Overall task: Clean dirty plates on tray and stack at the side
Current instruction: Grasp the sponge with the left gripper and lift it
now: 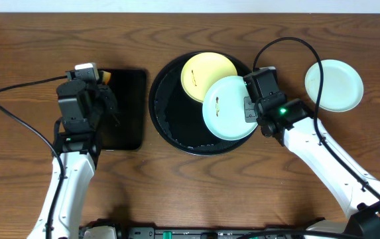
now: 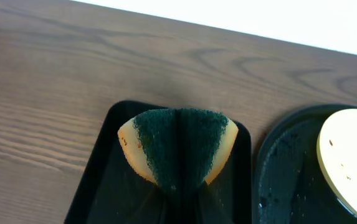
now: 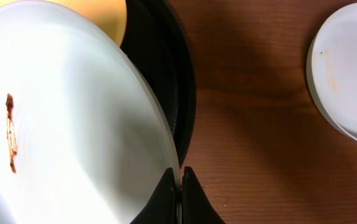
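Note:
My right gripper [image 1: 248, 109] [image 3: 179, 173] is shut on the right rim of a pale mint plate [image 1: 228, 107] [image 3: 72, 124]. That plate carries a brown smear [image 3: 10, 134] and sits over the right part of the round black tray [image 1: 166, 109] [image 3: 181, 81], overlapping the pale yellow plate [image 1: 205, 72] [image 3: 106, 15] [image 2: 352, 162] behind it. Another mint plate [image 1: 334, 85] [image 3: 349, 68] lies on the bare wood to the right. My left gripper [image 1: 95, 89] [image 2: 178, 194] is shut on a folded yellow sponge with a green scouring face [image 2: 178, 149] [image 1: 105, 78].
A smaller rectangular black tray [image 1: 126, 109] [image 2: 103, 186] lies under the left gripper and sponge, just left of the round tray [image 2: 284, 180]. Black cables run from both arms across the wood. The table's far edge shows in the left wrist view.

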`<state>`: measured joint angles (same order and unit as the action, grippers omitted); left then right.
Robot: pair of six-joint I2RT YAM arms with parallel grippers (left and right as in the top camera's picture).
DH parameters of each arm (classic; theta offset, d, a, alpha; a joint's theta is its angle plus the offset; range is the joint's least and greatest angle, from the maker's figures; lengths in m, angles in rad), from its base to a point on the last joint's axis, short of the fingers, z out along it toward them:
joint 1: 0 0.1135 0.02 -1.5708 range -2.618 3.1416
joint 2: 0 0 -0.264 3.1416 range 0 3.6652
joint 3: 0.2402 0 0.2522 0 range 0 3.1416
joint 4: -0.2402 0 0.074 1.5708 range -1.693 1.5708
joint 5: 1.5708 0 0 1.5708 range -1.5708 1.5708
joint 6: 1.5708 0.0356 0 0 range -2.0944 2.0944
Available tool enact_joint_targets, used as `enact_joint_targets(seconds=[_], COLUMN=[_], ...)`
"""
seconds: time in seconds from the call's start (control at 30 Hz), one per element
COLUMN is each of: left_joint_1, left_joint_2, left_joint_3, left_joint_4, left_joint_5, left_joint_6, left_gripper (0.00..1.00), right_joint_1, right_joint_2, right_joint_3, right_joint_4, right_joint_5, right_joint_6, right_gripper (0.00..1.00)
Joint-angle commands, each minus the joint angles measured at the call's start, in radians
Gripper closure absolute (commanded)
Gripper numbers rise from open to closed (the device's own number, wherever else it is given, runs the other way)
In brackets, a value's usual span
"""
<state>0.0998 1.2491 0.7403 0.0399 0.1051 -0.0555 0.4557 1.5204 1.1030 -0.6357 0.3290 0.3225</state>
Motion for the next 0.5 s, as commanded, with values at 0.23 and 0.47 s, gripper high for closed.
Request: enact_joint_targets(seconds=[0.23, 0.47], left_joint_1=[-0.018, -0.017], left_joint_2=[0.046, 0.056], left_joint_3=[0.012, 0.012], left_joint_4=[0.040, 0.061], left_joint_5=[-0.117, -0.117], left_joint_6=[-0.013, -0.012], left_gripper=[0.92, 0.93], right_joint_1=[-0.012, -0.012], right_joint_2=[0.003, 0.005], right_joint_3=[0.013, -0.008], right_joint_4=[0.000, 0.005], right_joint_5=[0.003, 0.002], right_joint_6=[0.022, 0.098], right_gripper=[0.99, 0.99])
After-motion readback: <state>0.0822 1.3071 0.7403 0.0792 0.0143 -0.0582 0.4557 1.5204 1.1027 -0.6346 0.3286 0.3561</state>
